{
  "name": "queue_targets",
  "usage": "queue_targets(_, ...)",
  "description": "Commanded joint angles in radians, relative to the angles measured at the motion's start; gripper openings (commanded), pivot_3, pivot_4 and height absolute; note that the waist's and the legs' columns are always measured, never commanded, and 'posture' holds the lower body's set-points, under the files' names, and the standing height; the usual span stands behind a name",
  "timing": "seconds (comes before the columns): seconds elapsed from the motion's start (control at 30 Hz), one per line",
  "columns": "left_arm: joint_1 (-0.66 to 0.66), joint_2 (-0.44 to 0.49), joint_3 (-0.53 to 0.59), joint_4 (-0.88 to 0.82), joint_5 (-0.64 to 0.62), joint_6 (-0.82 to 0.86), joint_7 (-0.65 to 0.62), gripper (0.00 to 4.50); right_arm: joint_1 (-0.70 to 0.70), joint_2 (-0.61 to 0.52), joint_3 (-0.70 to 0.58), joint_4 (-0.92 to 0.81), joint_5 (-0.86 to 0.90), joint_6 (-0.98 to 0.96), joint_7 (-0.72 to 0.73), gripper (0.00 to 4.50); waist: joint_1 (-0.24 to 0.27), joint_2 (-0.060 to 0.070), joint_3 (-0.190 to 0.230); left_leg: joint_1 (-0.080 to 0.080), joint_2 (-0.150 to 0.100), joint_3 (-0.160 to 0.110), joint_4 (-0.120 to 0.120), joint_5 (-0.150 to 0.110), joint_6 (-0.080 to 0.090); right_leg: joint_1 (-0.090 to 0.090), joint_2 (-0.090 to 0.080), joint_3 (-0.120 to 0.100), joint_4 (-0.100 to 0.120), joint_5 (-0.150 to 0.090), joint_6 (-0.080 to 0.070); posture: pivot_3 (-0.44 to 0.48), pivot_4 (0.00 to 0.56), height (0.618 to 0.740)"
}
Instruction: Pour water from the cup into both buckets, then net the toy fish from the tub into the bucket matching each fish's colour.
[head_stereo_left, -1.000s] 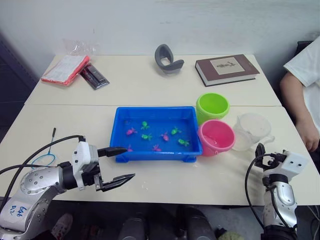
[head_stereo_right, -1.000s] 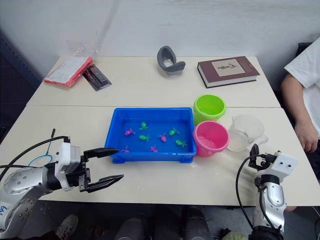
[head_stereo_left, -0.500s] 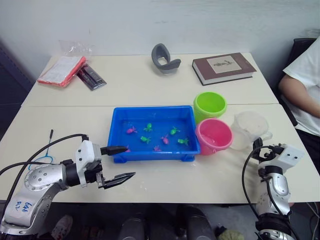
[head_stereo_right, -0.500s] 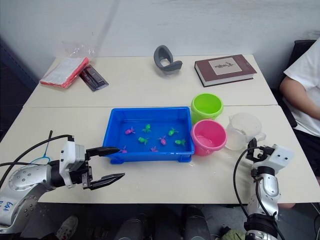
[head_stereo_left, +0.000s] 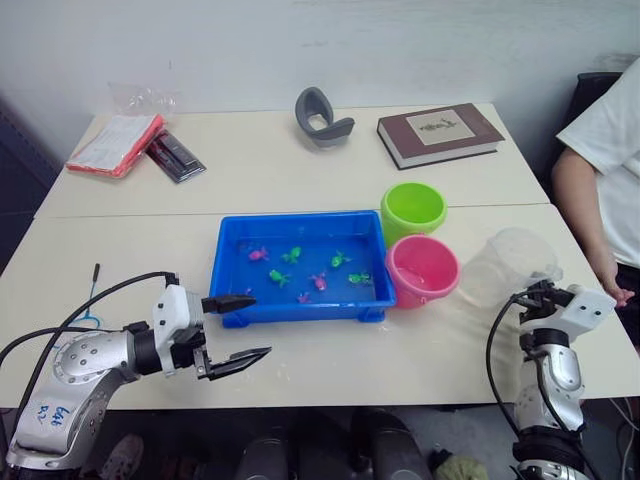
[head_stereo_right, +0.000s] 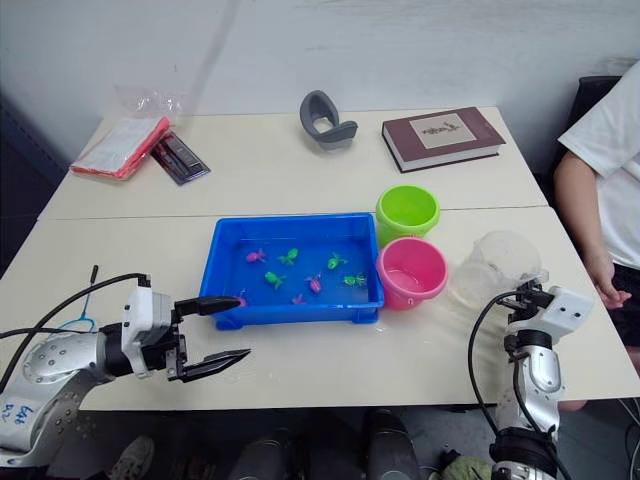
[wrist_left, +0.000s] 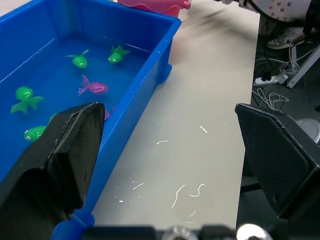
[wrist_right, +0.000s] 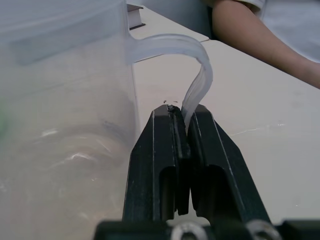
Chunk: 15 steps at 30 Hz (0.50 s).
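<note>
Pinching the thin handle of the clear plastic cup (wrist_right: 65, 125), the right pincer (wrist_right: 182, 117) has its two black fingers pressed onto that strip, which makes sense since the handle is the only bit slim enough to grab for pouring. The cup sits just right of the pink plastic bucket (head_stereo_left: 422, 271), and I can't tell whether it's off the table (head_stereo_left: 400, 350) or resting on it. The lime green bucket (head_stereo_left: 412, 210) stands right behind the pink one, both tight against the right end of the shallow blue plastic tub (head_stereo_left: 296, 266), so the pour should be a short reach, pink first I'd guess. The tub holds water with small green and pink toy fish (head_stereo_left: 292, 255) scattered in it. The left pincer (head_stereo_left: 238, 326) hangs spread wide and empty by the tub's near left corner, probably parked ready for the netting part. The blue-rimmed net (head_stereo_left: 88, 318) lies left of the tub, near the table's edge beside that arm. Behind the tub are a brown book (head_stereo_left: 438, 133), a grey curved object (head_stereo_left: 320, 117) and a red-covered packet (head_stereo_left: 113, 144), none in the way. A person's arm (head_stereo_left: 585, 220) rests close to the right of the cup, so watch for a bump.
</note>
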Motion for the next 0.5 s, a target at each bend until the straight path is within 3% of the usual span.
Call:
queue_targets(0.03,-0.042,-0.009,0.034,0.002,-0.061,0.013,-0.002,4.5,0.048,-0.091,0.037,-0.193,-0.065,0.028,0.038,0.07,0.002,0.0,0.0,0.0,0.0,0.0,0.0,0.0,0.0,0.0,0.0,0.0,0.0,0.0,0.0,0.0,0.15,0.74)
queue_targets(0.23,-0.164,-0.026,-0.016,0.068,-0.072,0.029,-0.03,4.5,0.14,-0.275,0.045,-0.45,-0.18,0.126,0.08,0.07,0.004,0.0,0.0,0.0,-0.001,0.001,0.0,0.0,0.001,0.0,0.0,0.001,0.0,0.0,0.001,0.0,0.15,0.74)
queue_targets(0.5,-0.247,-0.112,-0.087,0.121,-0.015,-0.015,-0.002,4.5,0.14,-0.4,0.031,-0.537,-0.322,0.179,0.06,0.07,0.003,-0.006,0.002,0.0,-0.001,0.002,0.0,0.0,0.0,0.0,0.001,0.0,-0.001,0.001,0.001,0.0,0.15,0.74)
